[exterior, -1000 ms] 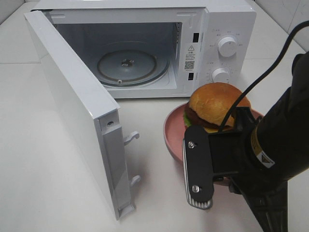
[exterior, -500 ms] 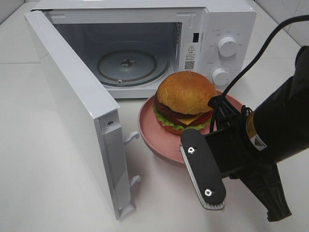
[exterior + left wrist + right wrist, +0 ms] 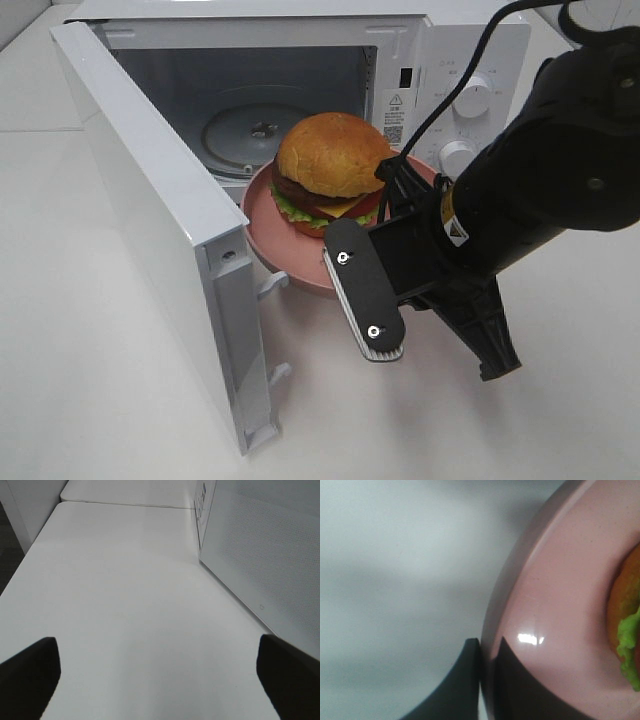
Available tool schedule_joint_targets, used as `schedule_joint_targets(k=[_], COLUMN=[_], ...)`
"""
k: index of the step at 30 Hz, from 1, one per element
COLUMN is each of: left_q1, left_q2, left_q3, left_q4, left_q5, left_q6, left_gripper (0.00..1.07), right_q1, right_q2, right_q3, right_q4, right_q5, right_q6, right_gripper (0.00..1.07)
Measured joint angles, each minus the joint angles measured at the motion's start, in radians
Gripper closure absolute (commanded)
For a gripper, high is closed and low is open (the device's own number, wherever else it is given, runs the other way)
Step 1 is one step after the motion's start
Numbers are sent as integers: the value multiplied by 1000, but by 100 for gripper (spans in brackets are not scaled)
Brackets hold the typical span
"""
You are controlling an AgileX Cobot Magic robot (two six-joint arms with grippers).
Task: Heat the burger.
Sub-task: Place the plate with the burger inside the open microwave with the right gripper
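1. There is one burger (image 3: 330,165), one pink plate (image 3: 262,215) and one white microwave (image 3: 470,40). The microwave has one door (image 3: 150,200), one round glass tray (image 3: 235,130) inside and two round knobs, a top one (image 3: 470,95) and a lower one (image 3: 457,157). All of it is on or over one white tabletop (image 3: 100,400).
2. The burger has a big, round, shiny golden-brown bun on top. Under the bun you can see green lettuce, a slice of yellow cheese and something dark red. It sits in the middle of the plate.
3. The plate with the burger is held up at the open front of the microwave, just in front of the glass tray. The door is swung wide open to the left side of the high view.
4. The right arm is black and comes in from the right side of the high view, reaching across toward the middle. Its right end effector (image 3: 487,677) is turned on its side, and one flat finger with two screws faces the high camera. The right end effector pinches the rim of the plate, one finger on each side of it.
5. The left arm is out of the high view. In its own view the left end effector (image 3: 160,690) is spread wide with nothing in it, one dark fingertip in each low corner. It points along the bare tabletop, with the white dotted side of the door nearby.
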Motion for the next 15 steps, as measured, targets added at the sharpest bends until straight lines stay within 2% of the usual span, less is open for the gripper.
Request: schedule_joint_targets(k=[8,15], left_q1=[0,0], left_q2=[0,0], left_q3=[0,0], left_q4=[0,0], left_q5=[0,0], left_q6=[0,0], left_gripper=[4,4], right_q1=[-45,-62], right_q2=[59,115], right_q3=[-18,-78], right_q4=[17,27], right_q5=[-66,-79], right_q6=[-39,-58], right_gripper=[107,107])
